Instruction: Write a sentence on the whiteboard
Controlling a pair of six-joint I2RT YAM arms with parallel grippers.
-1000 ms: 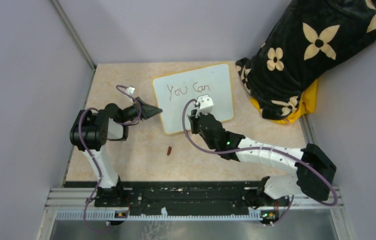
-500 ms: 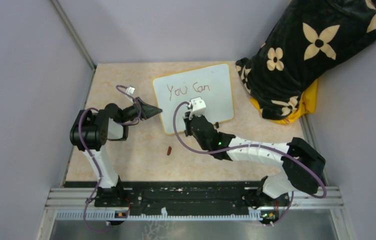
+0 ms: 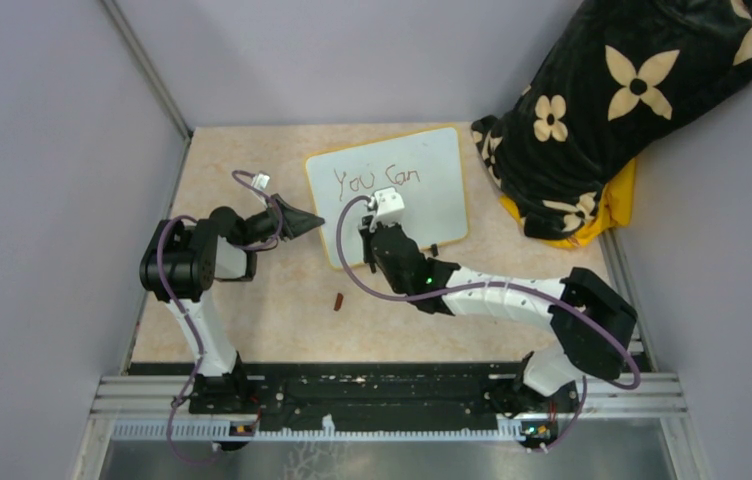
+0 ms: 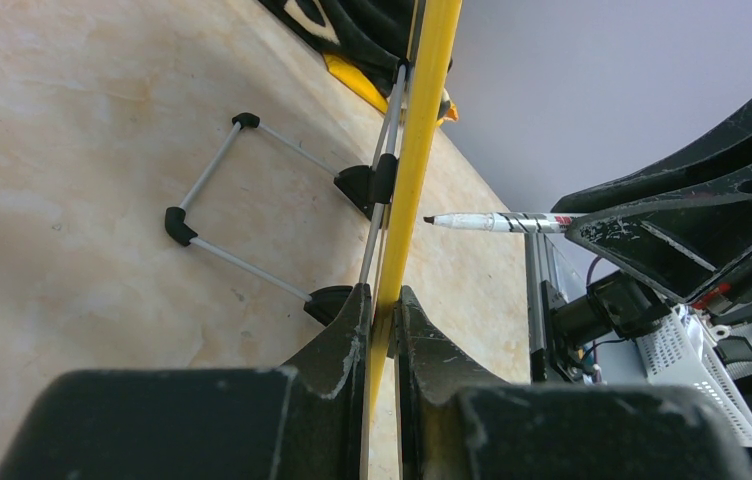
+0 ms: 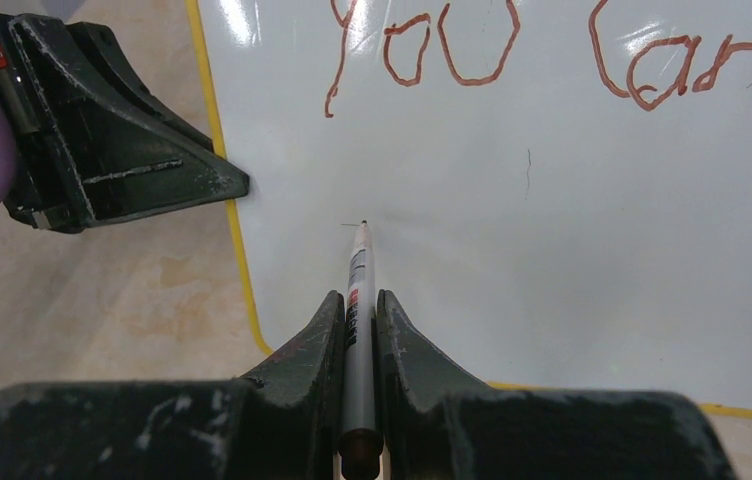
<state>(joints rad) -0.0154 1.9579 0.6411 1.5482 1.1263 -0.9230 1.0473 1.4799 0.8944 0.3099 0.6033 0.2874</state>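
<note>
Whiteboard (image 3: pixel 432 205) sits toward the far side of the table (image 3: pixel 252 310), propped at a tilt on a wire stand (image 4: pixel 242 200) behind it. Your left claw (image 4: pixel 384 295) is clamped on the board's yellow left edge, about midway along it. Your right claw (image 5: pixel 359 300) is closed around a marker (image 5: pixel 358 265), over the lower left part of the board. The marker tip sits at the white surface by a faint small tick; you cannot tell from either wrist view whether it touches. Of the sentence (image 3: pixel 377 180), only "You Can" shows, along the board's upper part, with bare white below it. Off the board's right edge a black flowered blanket (image 3: pixel 612 110) lies close, over something yellow (image 3: pixel 617 205). Tan tabletop shows off the left edge and the near edge, where a small dark red bit (image 3: pixel 339 300) lies, too small to identify. From above, the right wrist hides its own fingers and part of the board's lower half.
</note>
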